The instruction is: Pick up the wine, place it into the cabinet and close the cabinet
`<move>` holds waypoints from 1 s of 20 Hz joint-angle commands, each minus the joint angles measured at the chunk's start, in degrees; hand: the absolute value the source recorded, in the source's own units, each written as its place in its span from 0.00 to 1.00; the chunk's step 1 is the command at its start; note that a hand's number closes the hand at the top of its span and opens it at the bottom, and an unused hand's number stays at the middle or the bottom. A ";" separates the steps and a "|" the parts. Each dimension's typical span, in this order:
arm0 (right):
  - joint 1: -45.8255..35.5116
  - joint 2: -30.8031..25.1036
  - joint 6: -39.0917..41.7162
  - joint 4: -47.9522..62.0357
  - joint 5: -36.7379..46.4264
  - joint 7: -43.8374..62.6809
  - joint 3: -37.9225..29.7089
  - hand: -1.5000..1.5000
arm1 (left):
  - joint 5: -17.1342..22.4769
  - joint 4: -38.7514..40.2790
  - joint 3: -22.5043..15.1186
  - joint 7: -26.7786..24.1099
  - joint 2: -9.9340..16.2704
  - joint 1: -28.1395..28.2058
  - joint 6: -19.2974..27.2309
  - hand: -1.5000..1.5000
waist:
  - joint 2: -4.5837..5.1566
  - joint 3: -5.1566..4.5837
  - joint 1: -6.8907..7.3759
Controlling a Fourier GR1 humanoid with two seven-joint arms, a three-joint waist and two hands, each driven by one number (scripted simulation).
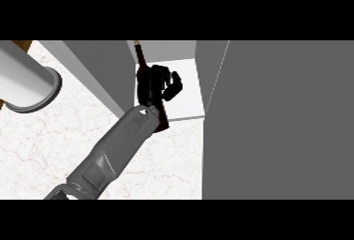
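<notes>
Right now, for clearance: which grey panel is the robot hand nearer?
The narrower left panel; the robot hand, holding the wine, is beside it, apart from the wide right panel.

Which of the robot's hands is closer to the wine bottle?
Left. The left hand is curled round the wine bottle at the open cabinet; the right hand is out of view.

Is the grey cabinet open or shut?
Open: the black hand holding the dark wine bottle reaches inside the grey cabinet.
</notes>
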 commanded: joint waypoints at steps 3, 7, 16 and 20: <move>0.32 -1.75 0.90 -3.46 -8.46 1.75 -3.36 0.00 | 3.77 5.24 -0.36 -0.02 -0.43 -5.01 -0.70 1.00 | 0.09 -0.05 -0.19; -1.42 -0.63 0.43 -2.07 -5.93 1.92 -0.88 0.00 | 4.53 9.55 -1.19 2.33 -0.44 -8.16 -0.16 1.00 | 0.44 -0.06 -0.64; 1.10 -0.95 0.84 -4.40 -6.62 2.47 -0.62 0.00 | 2.26 15.69 -4.84 6.23 -0.44 -10.66 4.57 0.00 | 0.29 -0.07 -1.45; 0.92 -1.14 1.19 -3.73 -6.05 1.82 -0.93 0.00 | 1.35 19.22 -5.22 7.36 -0.44 -12.62 4.98 0.00 | 0.53 -0.06 -1.52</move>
